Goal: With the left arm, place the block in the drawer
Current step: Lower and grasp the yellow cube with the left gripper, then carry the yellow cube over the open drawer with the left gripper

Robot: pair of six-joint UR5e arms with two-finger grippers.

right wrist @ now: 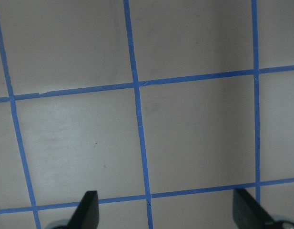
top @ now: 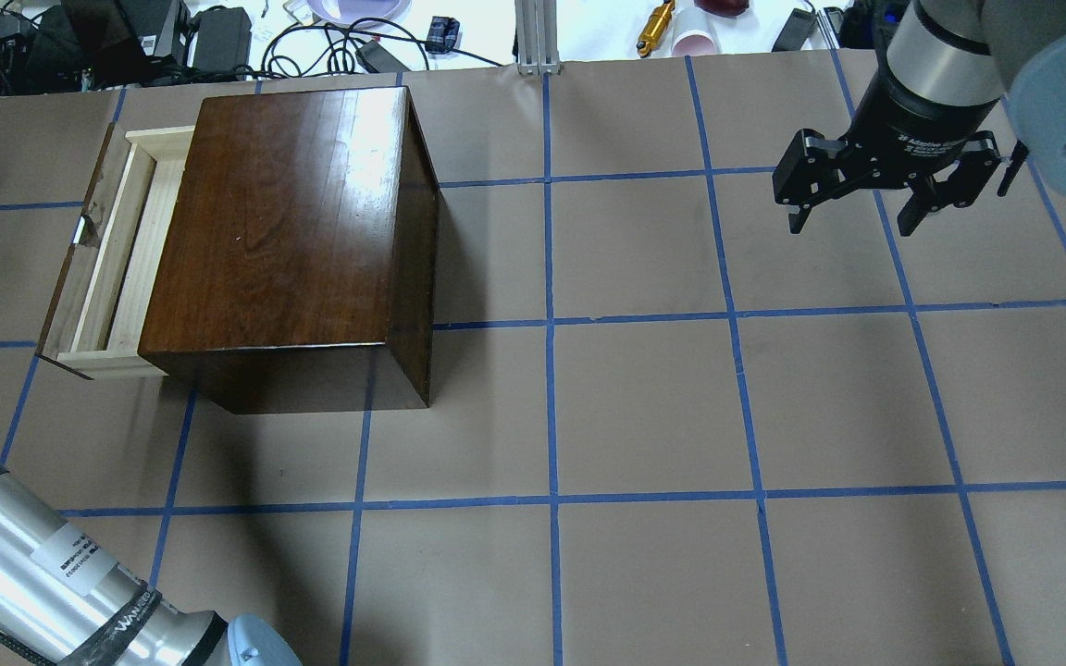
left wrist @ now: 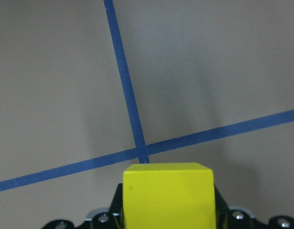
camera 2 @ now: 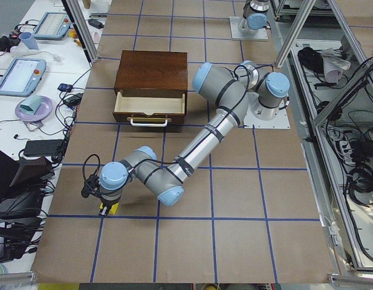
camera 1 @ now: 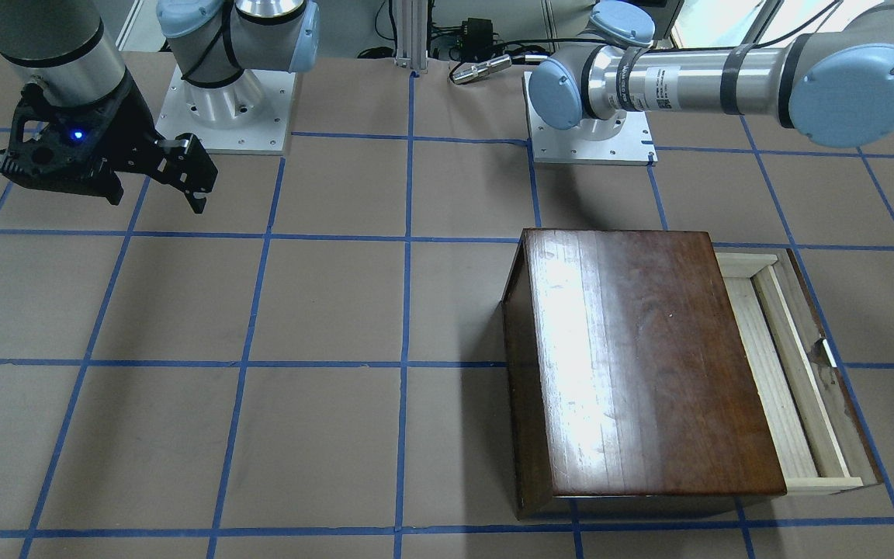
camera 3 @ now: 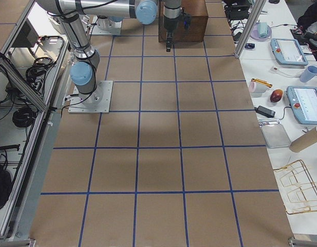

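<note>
Block point(left wrist: 168, 195): a bright yellow cube that fills the bottom of the left wrist view. It is seated in the left gripper point(camera 2: 107, 204), whose pincer reads as clamped on it. A crossing of blue tape lines on the table point(camera 2: 234, 241) lies just beyond it. The side view is small, so I cannot tell whether the cube is clear of the paper or resting on it.

Left arm point(camera 2: 204, 139): stretched out low toward the table's left end, well apart from the drawer.

Drawer point(camera 2: 150, 104): pulled partly out of the dark wooden box point(camera 2: 151, 66). The pale tray interior shows and the cube is not in it.

Right gripper point(top: 855, 220): farthest off, hanging over the opposite side of the table. Its fingers are spread wide and hold nothing.

Step in hand, as I judge it: the grasp is made and the carry to the drawer is not yet done.

Next move calls for:
- lifting the cube high enough to pass over the dark front panel;
- travelling across to the tray;
- centring carefully over the opening, which is a narrow strip between the panel and the box front;
- lowering into the tray before letting go.
</note>
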